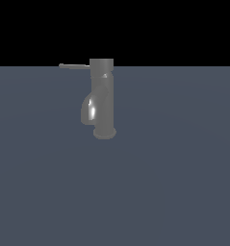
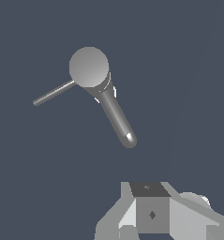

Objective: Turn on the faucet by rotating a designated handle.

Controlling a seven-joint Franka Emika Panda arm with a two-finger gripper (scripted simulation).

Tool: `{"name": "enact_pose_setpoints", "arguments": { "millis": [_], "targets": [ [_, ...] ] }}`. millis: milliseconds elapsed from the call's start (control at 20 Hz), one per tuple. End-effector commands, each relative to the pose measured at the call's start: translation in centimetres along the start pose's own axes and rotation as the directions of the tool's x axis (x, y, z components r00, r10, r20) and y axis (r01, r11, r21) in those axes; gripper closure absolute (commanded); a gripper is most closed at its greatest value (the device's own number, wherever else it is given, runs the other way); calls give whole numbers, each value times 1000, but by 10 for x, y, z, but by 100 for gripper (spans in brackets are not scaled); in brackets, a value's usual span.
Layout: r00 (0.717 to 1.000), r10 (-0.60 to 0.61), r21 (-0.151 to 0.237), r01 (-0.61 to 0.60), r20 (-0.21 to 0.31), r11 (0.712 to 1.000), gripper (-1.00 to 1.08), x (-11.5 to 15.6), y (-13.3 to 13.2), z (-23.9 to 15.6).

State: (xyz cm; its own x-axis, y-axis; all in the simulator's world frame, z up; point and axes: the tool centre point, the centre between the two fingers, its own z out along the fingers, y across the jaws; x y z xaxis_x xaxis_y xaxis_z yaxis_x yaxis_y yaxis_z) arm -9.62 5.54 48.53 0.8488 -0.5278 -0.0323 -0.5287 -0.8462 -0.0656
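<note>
The faucet [image 1: 104,91] is a dull grey upright cylinder with a flared base, standing on the blue-grey surface. Its short shiny spout [image 1: 90,109] curves down toward the exterior view's left. The handle [image 1: 74,66], a thin grey rod, sticks out level from the cap toward the exterior view's left. In the wrist view I look down on the faucet's round cap [image 2: 88,67], with the handle [image 2: 53,93] and spout [image 2: 116,116] spreading from it. Only part of my gripper [image 2: 150,206] shows at the picture's edge, apart from the faucet; its jaws are unclear. The exterior view does not show it.
A flat blue-grey surface [image 1: 174,182] carries the faucet, and a black background lies beyond its far edge. Nothing else stands on it in either view.
</note>
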Motion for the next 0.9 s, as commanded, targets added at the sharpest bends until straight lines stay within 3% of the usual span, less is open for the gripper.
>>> {"name": "enact_pose_setpoints", "arguments": {
  "millis": [0, 400, 850],
  "targets": [
    [998, 62, 1, -62, 3, 998, 108, 10, -12, 6],
    [968, 252, -2, -252, 9, 968, 108, 42, -48, 30],
    [891, 455, -12, -454, 5, 891, 108, 73, -89, 66]
  ]
}}
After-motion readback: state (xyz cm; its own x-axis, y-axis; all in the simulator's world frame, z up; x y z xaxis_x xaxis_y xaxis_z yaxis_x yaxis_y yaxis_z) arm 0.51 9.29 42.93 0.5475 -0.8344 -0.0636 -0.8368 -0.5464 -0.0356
